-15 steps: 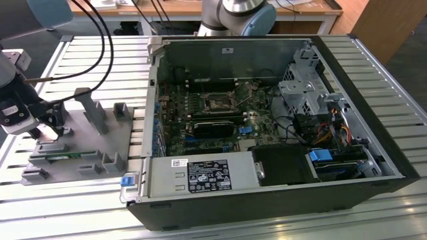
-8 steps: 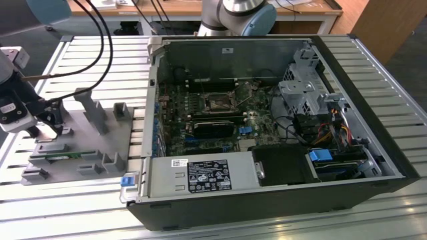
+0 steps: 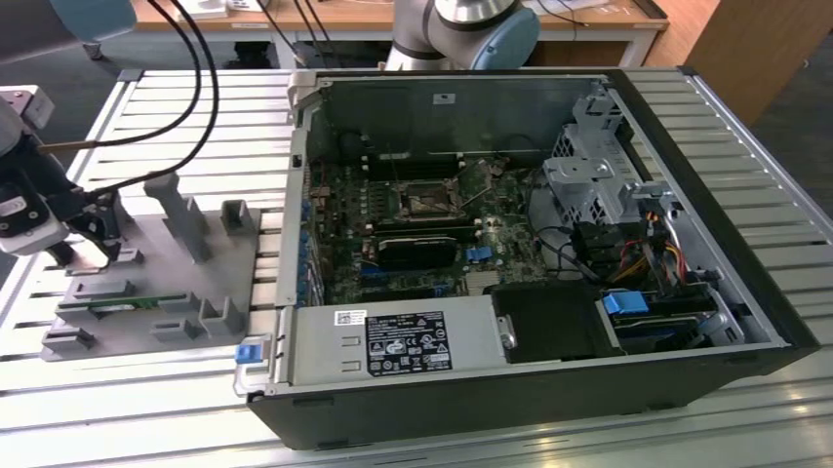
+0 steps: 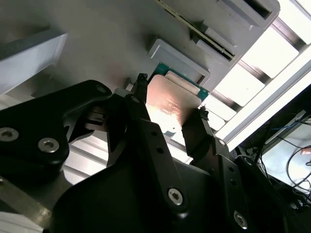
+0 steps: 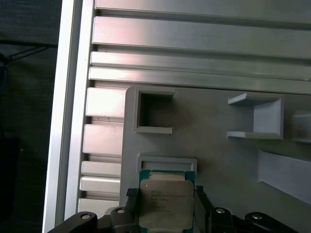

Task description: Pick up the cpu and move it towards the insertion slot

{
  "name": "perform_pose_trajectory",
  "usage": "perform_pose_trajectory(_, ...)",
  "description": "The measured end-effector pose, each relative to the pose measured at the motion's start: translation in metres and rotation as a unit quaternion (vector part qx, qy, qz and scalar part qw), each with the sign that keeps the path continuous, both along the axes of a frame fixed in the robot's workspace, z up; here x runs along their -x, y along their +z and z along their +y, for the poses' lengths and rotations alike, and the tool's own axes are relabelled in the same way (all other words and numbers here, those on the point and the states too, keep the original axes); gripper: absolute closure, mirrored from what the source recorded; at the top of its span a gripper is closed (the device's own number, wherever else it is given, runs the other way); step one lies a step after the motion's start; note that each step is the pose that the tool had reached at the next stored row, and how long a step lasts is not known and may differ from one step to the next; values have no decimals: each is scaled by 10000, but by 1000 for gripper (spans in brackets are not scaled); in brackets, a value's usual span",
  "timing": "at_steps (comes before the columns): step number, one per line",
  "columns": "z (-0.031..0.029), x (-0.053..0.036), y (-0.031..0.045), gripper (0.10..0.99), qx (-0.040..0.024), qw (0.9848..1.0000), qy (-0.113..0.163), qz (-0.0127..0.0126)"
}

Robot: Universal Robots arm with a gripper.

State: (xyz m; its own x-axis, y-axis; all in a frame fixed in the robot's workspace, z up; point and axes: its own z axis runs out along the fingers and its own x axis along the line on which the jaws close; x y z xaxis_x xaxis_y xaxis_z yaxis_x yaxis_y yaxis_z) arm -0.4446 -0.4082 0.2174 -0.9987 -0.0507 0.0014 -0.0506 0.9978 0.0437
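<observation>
Second wrist view gave us the end effector (image 4: 171, 97) clamped on the cpu (image 4: 170, 109), fingers touching two opposite edges, at the grey holder (image 4: 97, 39); the insertion slot (image 3: 423, 202) lay well apart, toward the exterior view's right.

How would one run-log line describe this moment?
gripper: shut on cpu | place: at gray fixture | insertion slot: inside computer case
</observation>
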Motion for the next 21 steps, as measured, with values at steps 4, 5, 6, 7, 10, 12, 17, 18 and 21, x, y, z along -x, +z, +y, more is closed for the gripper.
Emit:
perform_pose_trajectory(4, 0, 0, 41, 549, 0, 10000, 0, 0)
perform_pose_trajectory(5, 0, 0, 51, 549, 0, 10000, 0, 0)
perform_pose_trajectory(6, 0, 0, 61, 549, 0, 10000, 0, 0)
perform_pose_trajectory(7, 0, 0, 71, 549, 0, 10000, 0, 0)
perform_pose_trajectory(10, 0, 0, 95, 549, -1, 10000, 0, 0)
perform_pose_trajectory(12, 0, 0, 108, 549, -3, 10000, 0, 0)
perform_pose_trajectory(17, 0, 0, 146, 549, -6, 10000, 0, 0)
perform_pose_trajectory(18, 0, 0, 154, 549, -6, 10000, 0, 0)
perform_pose_trajectory(21, 0, 0, 173, 549, -6, 10000, 0, 0)
